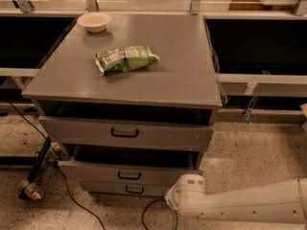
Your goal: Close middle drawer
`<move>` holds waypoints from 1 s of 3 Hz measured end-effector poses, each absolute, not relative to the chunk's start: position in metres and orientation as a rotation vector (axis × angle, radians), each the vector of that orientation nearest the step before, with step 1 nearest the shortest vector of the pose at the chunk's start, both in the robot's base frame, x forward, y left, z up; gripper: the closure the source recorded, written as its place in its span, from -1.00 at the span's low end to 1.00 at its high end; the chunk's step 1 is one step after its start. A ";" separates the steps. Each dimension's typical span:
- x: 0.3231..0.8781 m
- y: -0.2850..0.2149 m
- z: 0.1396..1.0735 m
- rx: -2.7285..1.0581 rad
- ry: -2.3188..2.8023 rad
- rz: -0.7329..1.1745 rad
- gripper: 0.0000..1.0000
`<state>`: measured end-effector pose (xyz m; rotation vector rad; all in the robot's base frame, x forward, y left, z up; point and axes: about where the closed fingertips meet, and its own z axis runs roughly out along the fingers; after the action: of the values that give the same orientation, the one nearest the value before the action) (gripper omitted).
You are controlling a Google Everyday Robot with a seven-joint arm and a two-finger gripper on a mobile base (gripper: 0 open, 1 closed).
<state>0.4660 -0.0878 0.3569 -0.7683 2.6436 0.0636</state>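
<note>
The middle drawer [96,171] is a grey low front panel with a small black handle [129,175]. It stands pulled out, with its dark inside showing above the panel. My gripper [170,200] is at the end of the white arm [240,206], which reaches in from the lower right. It sits low, just right of the middle drawer's front corner and next to the bottom drawer [134,189]. The taller top drawer [124,133] is also slightly out.
A green snack bag [125,58] and a beige bowl [94,21] lie on the cabinet top [182,75]. A black cable [148,214] runs on the speckled floor under the arm. A bottle [31,190] and a black stand lie at the lower left.
</note>
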 end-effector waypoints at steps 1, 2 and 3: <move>0.476 -0.081 0.358 -0.737 2.610 0.038 1.00; 0.481 -0.076 0.357 -0.725 2.589 0.021 1.00; 0.483 -0.075 0.356 -0.718 2.578 0.009 1.00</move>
<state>0.4827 -0.0745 0.3561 -0.7183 2.5775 0.0089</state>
